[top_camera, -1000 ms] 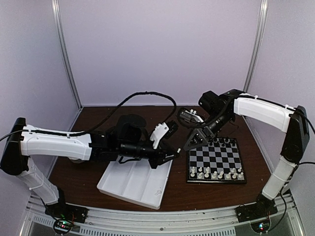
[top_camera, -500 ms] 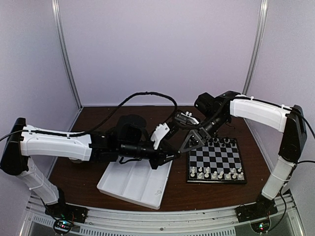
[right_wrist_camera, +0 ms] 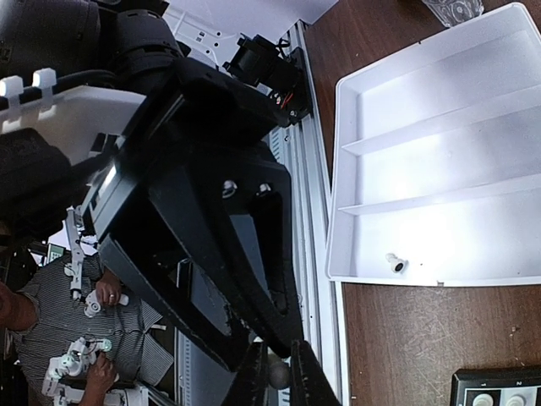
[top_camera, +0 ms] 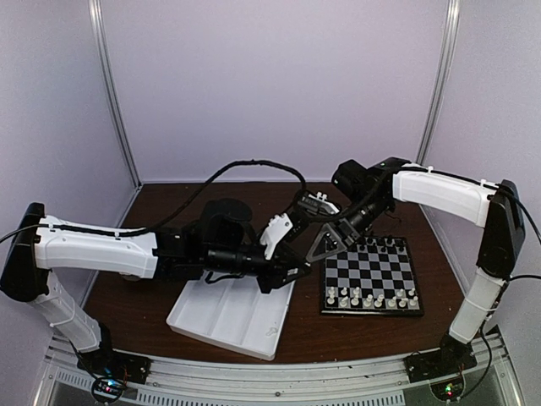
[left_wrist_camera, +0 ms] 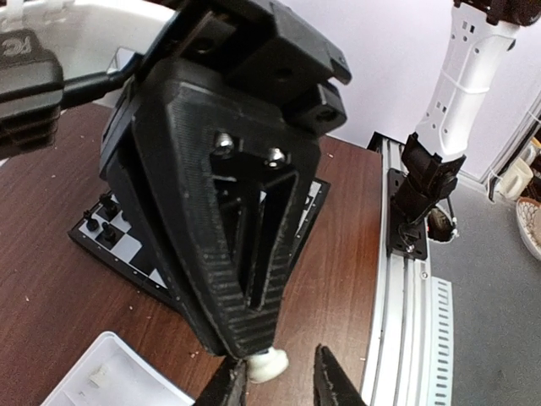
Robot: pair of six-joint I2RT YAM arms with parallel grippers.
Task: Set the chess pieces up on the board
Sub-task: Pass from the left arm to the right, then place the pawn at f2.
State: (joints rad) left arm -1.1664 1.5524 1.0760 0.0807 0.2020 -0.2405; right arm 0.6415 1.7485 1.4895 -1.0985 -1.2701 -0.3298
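One white chess piece (left_wrist_camera: pixel 267 364) is held at the very tip of the right end effector (right_wrist_camera: pixel 277 374), whose jaws are closed tight on it. It is carried above the bench (top_camera: pixel 338 331), over the gap between the tray (top_camera: pixel 224 315) and the board (top_camera: pixel 372 272). The left end effector (left_wrist_camera: pixel 277 387) is set against the same piece from the other side. Its fingers (left_wrist_camera: pixel 230 385) are narrowly parted, one on each side of the piece; one stands just beside it and the other is clear of it. Whether either finger touches the piece cannot be told.

The board lies flat on the bench, just right of the meeting point. A row of white chessmen (top_camera: pixel 372 296) is seen along its near edge and a few black chessmen (top_camera: pixel 382 245) along its far edge. Its far left corner is overhung by the right end effector.

The white three-compartment tray lies askew to the left of the board and is partly covered by the left arm. One loose white piece (right_wrist_camera: pixel 395 264) is seen in an outer compartment, close to the wall.
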